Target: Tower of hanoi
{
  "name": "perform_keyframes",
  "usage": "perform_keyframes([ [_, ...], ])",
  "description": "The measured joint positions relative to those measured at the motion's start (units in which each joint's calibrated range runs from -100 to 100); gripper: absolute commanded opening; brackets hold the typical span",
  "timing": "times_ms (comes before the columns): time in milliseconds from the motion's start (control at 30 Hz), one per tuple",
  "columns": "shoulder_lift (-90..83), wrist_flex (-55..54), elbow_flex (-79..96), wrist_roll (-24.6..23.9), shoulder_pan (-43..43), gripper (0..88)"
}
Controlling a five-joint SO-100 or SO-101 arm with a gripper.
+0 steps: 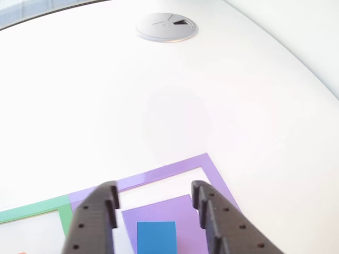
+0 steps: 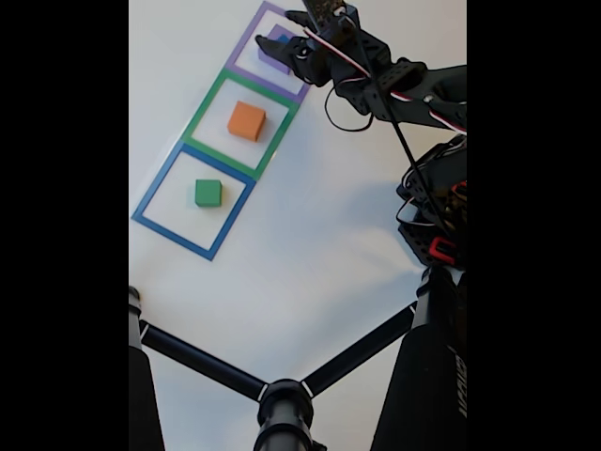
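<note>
White table [image 2: 310,244]: three square outlines run in a diagonal row in the fixed view, from 7 o'clock up to 12 o'clock. They read as the three Hanoi stations.

Purple outline [image 2: 252,68], at 12 o'clock: holds the purple block [image 1: 183,217], the widest, as the base. The blue cube [image 1: 156,238] sits on top of it, touching. Smallest on largest is a legal stack.

Green outline [image 2: 211,99], middle station: orange block [image 2: 246,120] alone, roughly centred.

Blue outline [image 2: 150,193], toward 7 o'clock: green block [image 2: 208,193] alone, well apart from the orange one.

Gripper [image 1: 155,203]: over the purple outline, jaws spread wide and holding nothing. In the other view the black fingers [image 1: 98,217] stand at 9 and 3 o'clock of the blue cube, clear of it on both sides. Judgement: the straddle suits a pick of the blue cube, since only a top piece may move.
</note>
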Motion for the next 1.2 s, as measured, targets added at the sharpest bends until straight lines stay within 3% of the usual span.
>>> perform_keyframes([
  [267,-24.99,41.76,-9.56,0.00,0.00,0.4],
  [433,-31.83,71.66,-25.50,0.00,-5.97,0.4],
  [633,-32.42,98.19,-47.28,0.00,-14.86,0.4],
  [833,-32.59,110.12,-59.76,0.00,-23.29,0.4],
  [1200,-32.59,111.08,-62.51,-0.54,-33.35,0.4],
])
